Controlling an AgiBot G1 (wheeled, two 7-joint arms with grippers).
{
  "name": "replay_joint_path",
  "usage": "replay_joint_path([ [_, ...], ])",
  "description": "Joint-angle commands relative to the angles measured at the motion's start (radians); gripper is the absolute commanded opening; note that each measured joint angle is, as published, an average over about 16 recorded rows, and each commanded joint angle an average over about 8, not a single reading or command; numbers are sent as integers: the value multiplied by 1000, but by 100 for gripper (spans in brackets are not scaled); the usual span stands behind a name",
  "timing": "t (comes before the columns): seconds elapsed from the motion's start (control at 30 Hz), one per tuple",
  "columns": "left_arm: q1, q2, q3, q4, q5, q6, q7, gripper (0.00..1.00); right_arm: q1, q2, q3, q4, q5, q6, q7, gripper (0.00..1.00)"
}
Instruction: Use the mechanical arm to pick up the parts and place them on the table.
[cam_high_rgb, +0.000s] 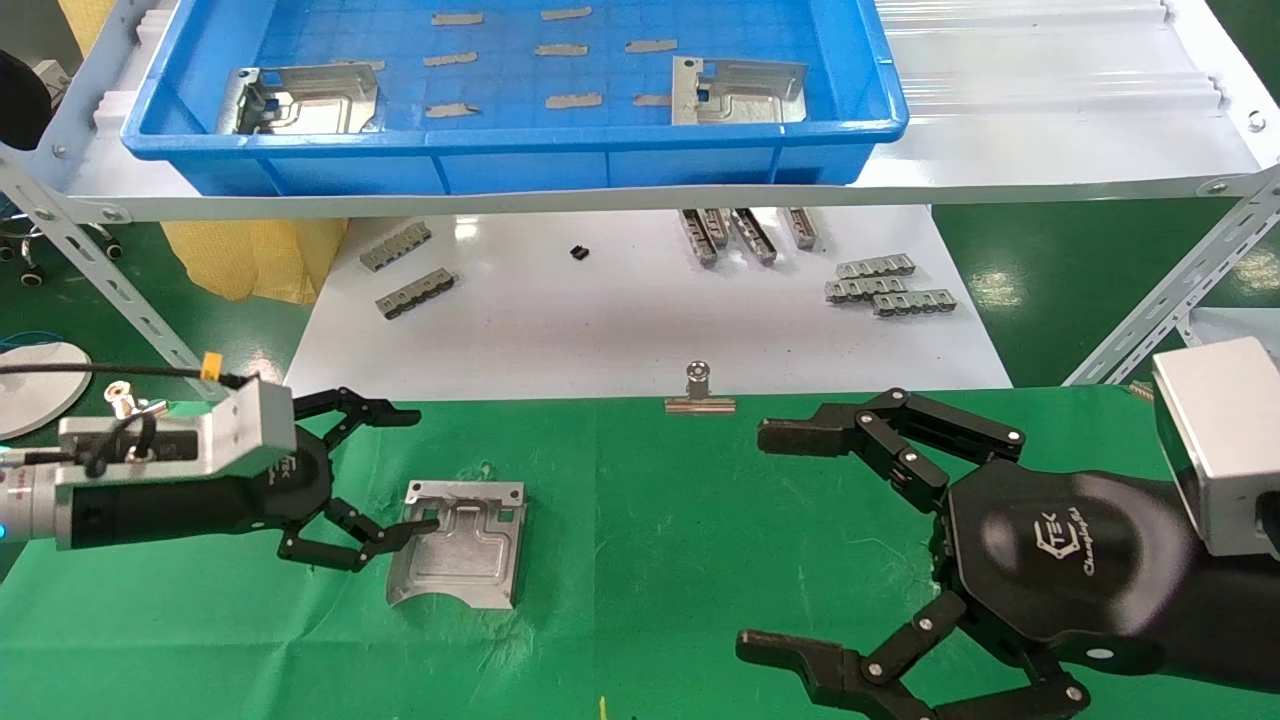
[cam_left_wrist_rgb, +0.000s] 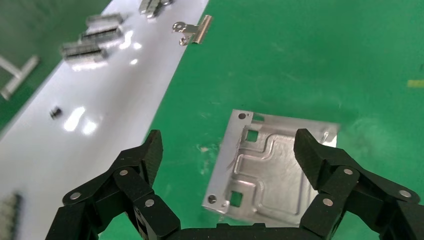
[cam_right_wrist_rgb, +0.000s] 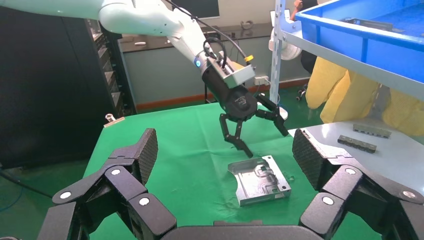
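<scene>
Spread wide, the right gripper (cam_high_rgb: 765, 540) is held over bare wrinkled table (cam_high_rgb: 640, 560); the left gripper (cam_high_rgb: 405, 470), open, flanks a stamped metal part (cam_high_rgb: 460, 545).

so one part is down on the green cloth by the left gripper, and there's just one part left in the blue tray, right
Not quite. One part does lie on the green cloth by the open left gripper, but the head view shows two parts left in the blue tray: one at its left end and one toward its right end.
</scene>
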Motion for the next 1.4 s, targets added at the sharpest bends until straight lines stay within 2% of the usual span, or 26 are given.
replay_joint_path([
  [0.03,6,-3,-3,-13,-4,-1,-7,100,0,0,0,0,0,0,0,100],
  [1.4,413,-238,-275,-911,-325,-63,-624,100,0,0,0,0,0,0,0,100],
])
